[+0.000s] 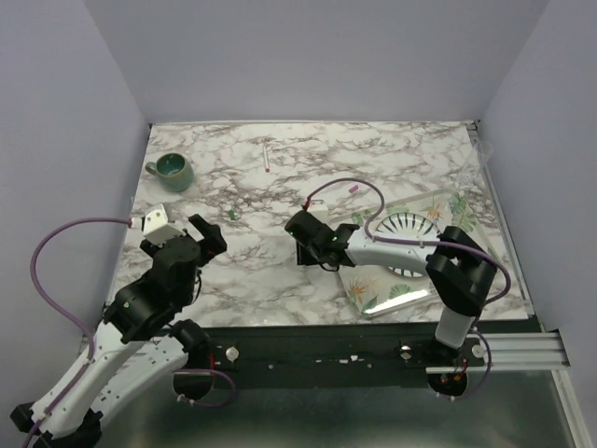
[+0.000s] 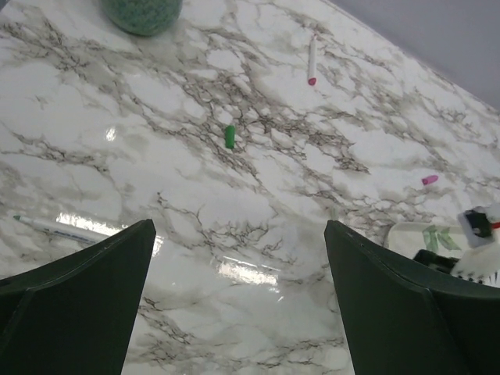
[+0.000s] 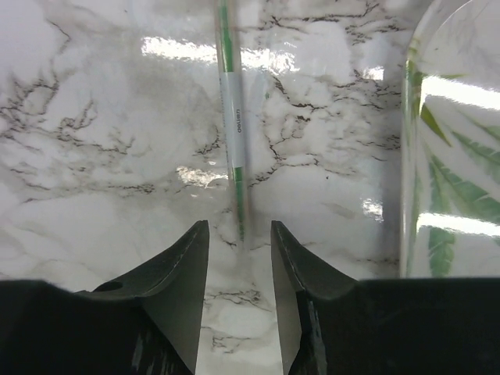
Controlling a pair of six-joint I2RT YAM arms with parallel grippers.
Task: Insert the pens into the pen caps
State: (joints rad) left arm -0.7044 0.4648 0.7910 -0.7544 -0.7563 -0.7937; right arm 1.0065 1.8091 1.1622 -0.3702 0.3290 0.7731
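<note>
My right gripper (image 3: 239, 226) is open by a narrow gap and low over the marble. A white pen with a green core (image 3: 233, 117) lies straight ahead of it, its near end between the fingertips, which are not touching it. My left gripper (image 2: 238, 226) is wide open and empty above the table. Ahead of it lie the green cap (image 2: 229, 136), a pen with a red tip (image 2: 312, 61) and the pink cap (image 2: 430, 180). Another pen with a green tip (image 2: 58, 228) lies by its left finger. The top view shows the green cap (image 1: 230, 214), pink cap (image 1: 353, 188), red-tipped pen (image 1: 267, 157), left gripper (image 1: 207, 235) and right gripper (image 1: 303, 238).
A teal mug (image 1: 171, 168) stands at the far left. A leaf-patterned plate (image 1: 410, 280) lies under the right arm, and its rim (image 3: 414, 156) is right of the right gripper. A clear plastic piece (image 1: 466, 182) lies at the far right. Purple cables loop off both arms.
</note>
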